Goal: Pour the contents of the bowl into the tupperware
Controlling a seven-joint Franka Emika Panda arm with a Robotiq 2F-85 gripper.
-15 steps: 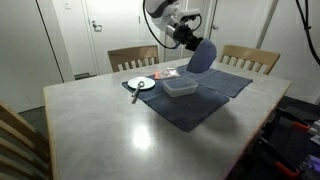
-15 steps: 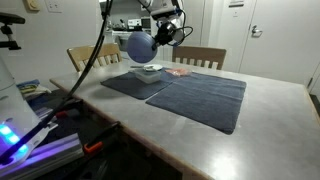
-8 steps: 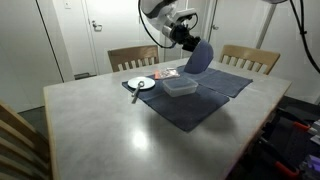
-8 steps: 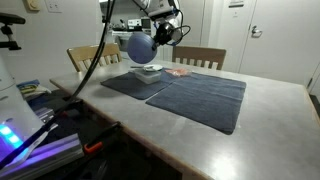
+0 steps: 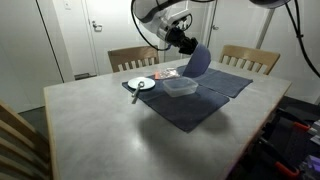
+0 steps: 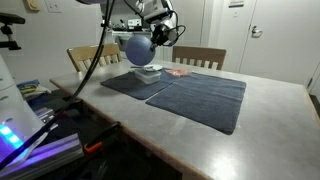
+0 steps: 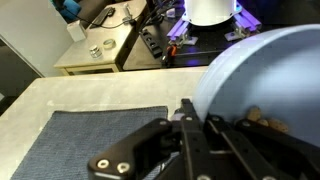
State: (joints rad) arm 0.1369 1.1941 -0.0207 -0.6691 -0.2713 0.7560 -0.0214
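Gripper (image 5: 186, 44): clamped shut on the rim of the bowl (image 5: 197, 60), holding it in the air, tipped steeply onto its side.
Bowl's place: above the container (image 5: 180, 88); directly over it in one exterior view, over its far edge in the other.
Just changed: over the last second the wrist has swung slightly, and the bowl has sunk a little and leaned further.
Contents: the wrist view shows a few brownish bits (image 7: 255, 117) inside the rim near the fingers; whether any have dropped cannot be told.
Meaning: the pour looks under way but unfinished.
Surroundings: the container sits on a dark mat (image 5: 200, 108) on the table (image 5: 90, 130), with a white plate (image 5: 141, 84) just beside it.
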